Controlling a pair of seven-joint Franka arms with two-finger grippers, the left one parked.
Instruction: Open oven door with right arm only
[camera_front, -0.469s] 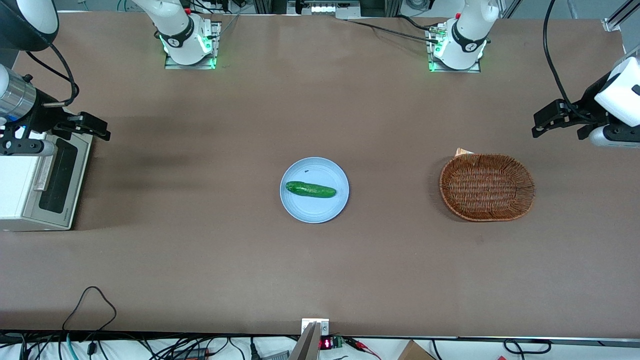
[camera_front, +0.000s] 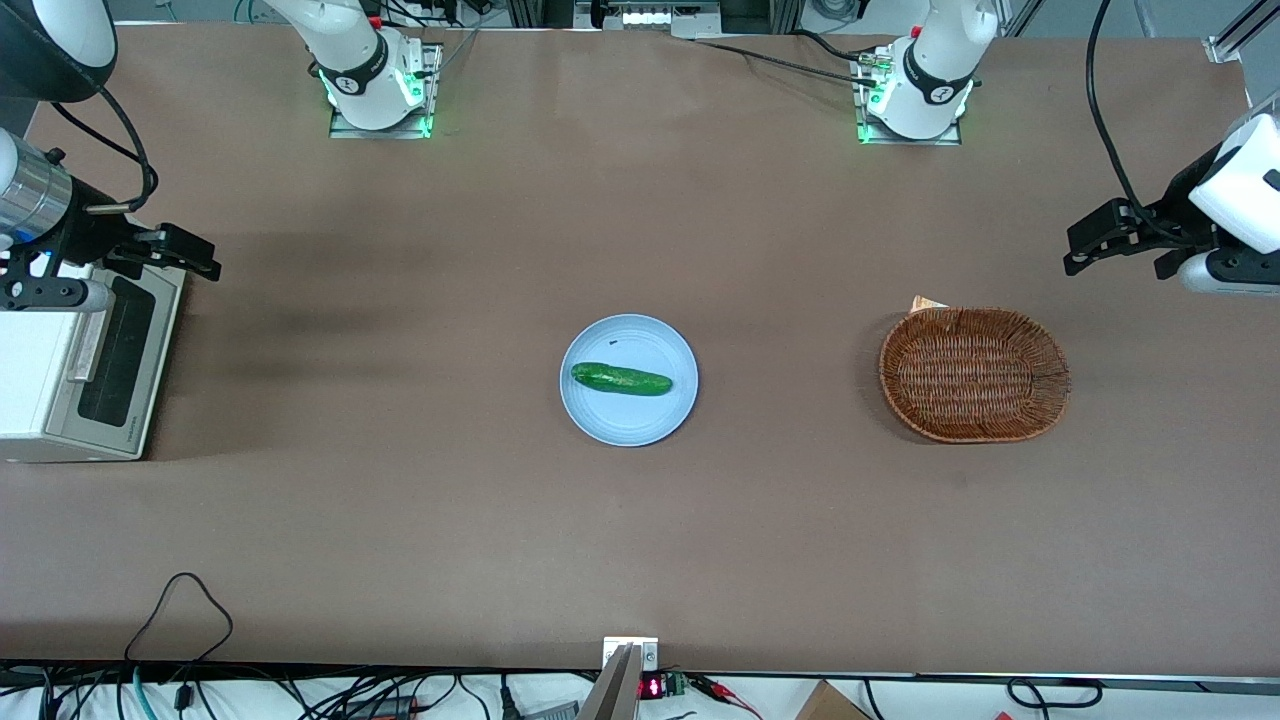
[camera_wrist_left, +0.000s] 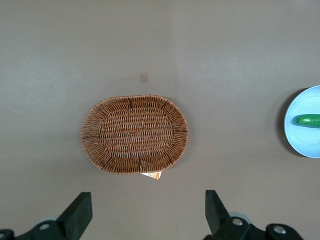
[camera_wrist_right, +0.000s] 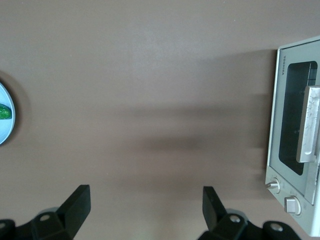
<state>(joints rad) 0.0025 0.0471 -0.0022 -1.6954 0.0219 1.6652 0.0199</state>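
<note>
At the working arm's end of the table: the oven (camera_front: 40, 385), landmark.
Oven door (camera_front: 118, 362): shut, silver handle (camera_wrist_right: 309, 124) across its glass.
Gripper (camera_front: 190, 258): above the door's upper edge, fingers (camera_wrist_right: 76, 205) spread wide, holding nothing.
Plate (camera_front: 640, 415): well apart, mid-table, bearing a cucumber (camera_front: 621, 379).

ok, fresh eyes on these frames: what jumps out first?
Probably the green cucumber on the pale blue plate mid-table, then the wicker basket toward the parked arm's end. At the working arm's end, the white oven sits with its door shut, and the right arm's hand hangs open above it.
</note>
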